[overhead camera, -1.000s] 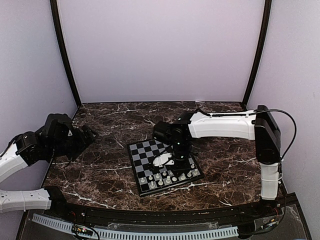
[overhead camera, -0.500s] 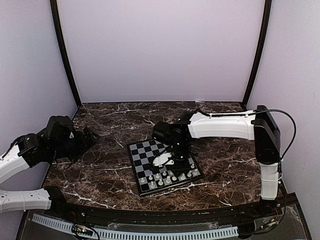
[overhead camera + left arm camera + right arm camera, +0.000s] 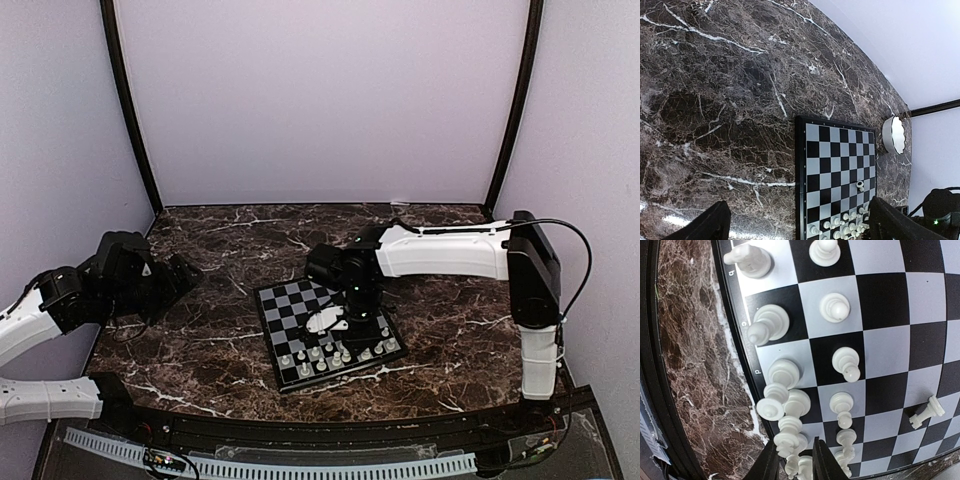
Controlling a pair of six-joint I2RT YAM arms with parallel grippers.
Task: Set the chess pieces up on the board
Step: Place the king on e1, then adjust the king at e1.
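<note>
The board [image 3: 285,305] lies on the marble in front of the right arm. Several cream chess pieces [image 3: 335,357] stand in two rows along its near edge. My right gripper [image 3: 352,305] hangs low over the board. In the right wrist view its gripper [image 3: 796,445] has its fingers [image 3: 767,465] close either side of a piece [image 3: 801,462] in the edge row. One piece [image 3: 927,412] lies on its side on the board [image 3: 890,300]. My left gripper [image 3: 178,275] is wide open and empty, left of the board [image 3: 835,150], with its gripper [image 3: 799,205] facing it.
A white scalloped bowl [image 3: 893,135] stands on the marble just beyond the board's far side. A lone piece [image 3: 860,186] lies apart from the rows [image 3: 840,231]. Booth walls and black posts [image 3: 130,110] close in the table [image 3: 220,240].
My left arm has shifted a little toward the board. The right arm and the pieces have not moved.
</note>
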